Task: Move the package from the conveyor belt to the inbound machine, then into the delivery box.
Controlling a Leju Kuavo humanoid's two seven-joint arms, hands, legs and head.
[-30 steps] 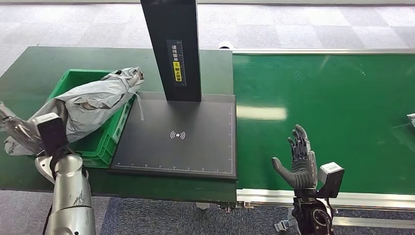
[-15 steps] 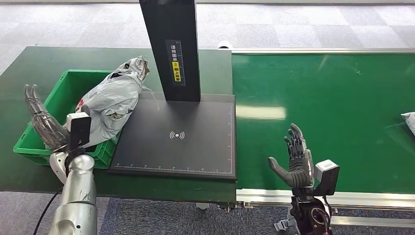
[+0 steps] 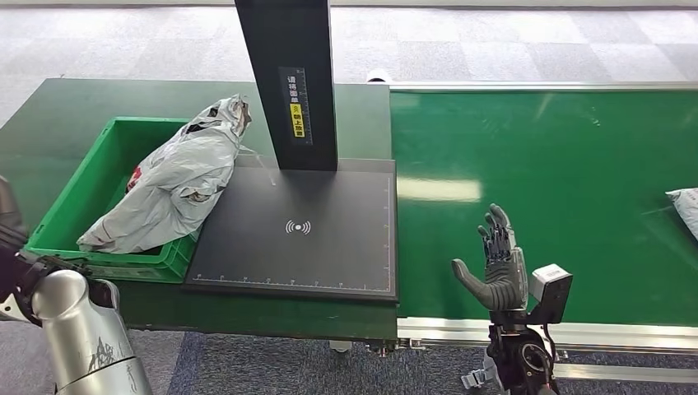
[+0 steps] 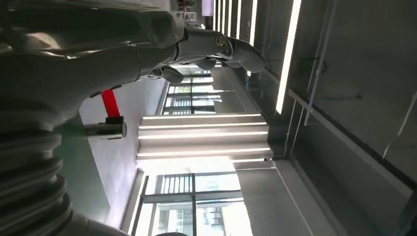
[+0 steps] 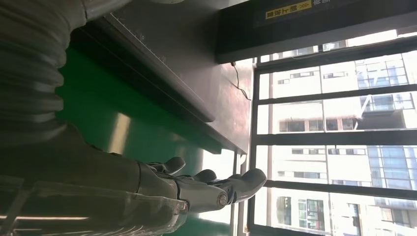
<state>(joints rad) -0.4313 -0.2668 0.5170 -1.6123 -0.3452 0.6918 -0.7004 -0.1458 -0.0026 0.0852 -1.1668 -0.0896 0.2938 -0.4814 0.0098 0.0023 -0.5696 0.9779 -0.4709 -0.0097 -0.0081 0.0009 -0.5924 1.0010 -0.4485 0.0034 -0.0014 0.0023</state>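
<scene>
The grey package (image 3: 169, 185) lies in the green delivery box (image 3: 62, 216) at the left end of the bench, its upper end propped on the rim that faces the inbound machine (image 3: 300, 226) and poking out over it, its lower end down by the box's near wall. I judge the run as good as finished for this parcel: it is off the green conveyor belt (image 3: 560, 173), past the scanner plate, and resting in the box with nothing holding it.

My left hand (image 4: 206, 46) is empty, its fingers stretched out with nothing between them, and the silver left arm (image 3: 78, 333) sits low at the bench's near-left corner, apart from the box. My right hand (image 3: 496, 271) stands upright and spread over the near edge of the belt, holding nothing.

A second pale package (image 3: 685, 210) shows at the belt's far right edge; I take it as the next job. What might remain here is nudging the overhanging end fully inside.
</scene>
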